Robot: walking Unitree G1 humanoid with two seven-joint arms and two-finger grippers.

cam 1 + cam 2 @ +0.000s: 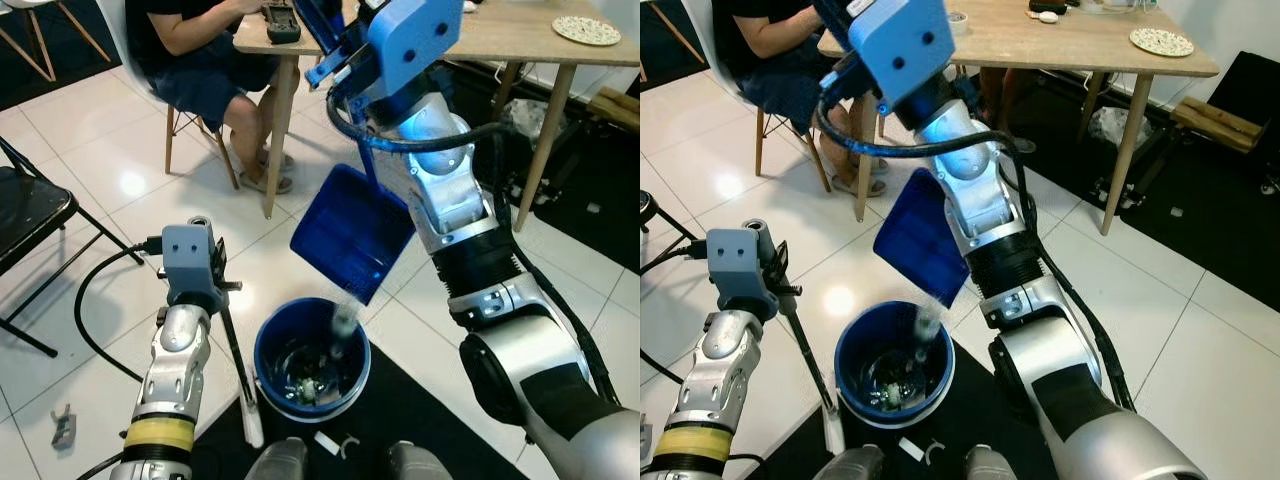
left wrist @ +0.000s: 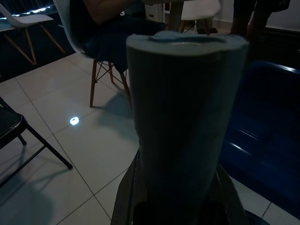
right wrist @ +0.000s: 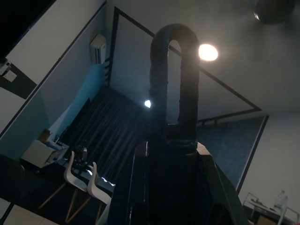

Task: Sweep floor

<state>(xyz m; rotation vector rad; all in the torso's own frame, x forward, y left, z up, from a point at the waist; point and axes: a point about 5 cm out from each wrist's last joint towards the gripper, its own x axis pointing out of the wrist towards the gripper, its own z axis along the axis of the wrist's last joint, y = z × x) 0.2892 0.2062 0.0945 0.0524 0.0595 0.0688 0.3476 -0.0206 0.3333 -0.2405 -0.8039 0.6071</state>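
On your far left a black folding chair (image 1: 25, 215) stands on the white tiled floor (image 1: 100, 170), well apart from your left gripper (image 2: 180, 201). That gripper is clamped around a pale grey broom handle (image 2: 185, 108), which stands upright; below your wrist the broom's thin black shaft (image 1: 237, 365) runs down just beside the blue bucket (image 1: 268, 345). A small grey clip (image 1: 63, 428) lies on the tiles to the left of that arm.

The bucket sits directly under the blue dustpan (image 1: 350, 232), which is tilted with its mouth down over it; litter lies in the bucket's bottom. Your right gripper (image 3: 171, 145) holds the dustpan's blue looped handle (image 3: 174, 79), raised high above the bucket.

Beyond it, 1 person (image 1: 205, 60) sits at a wooden table (image 1: 500, 40), with a patterned plate (image 1: 587, 30) at its right end.
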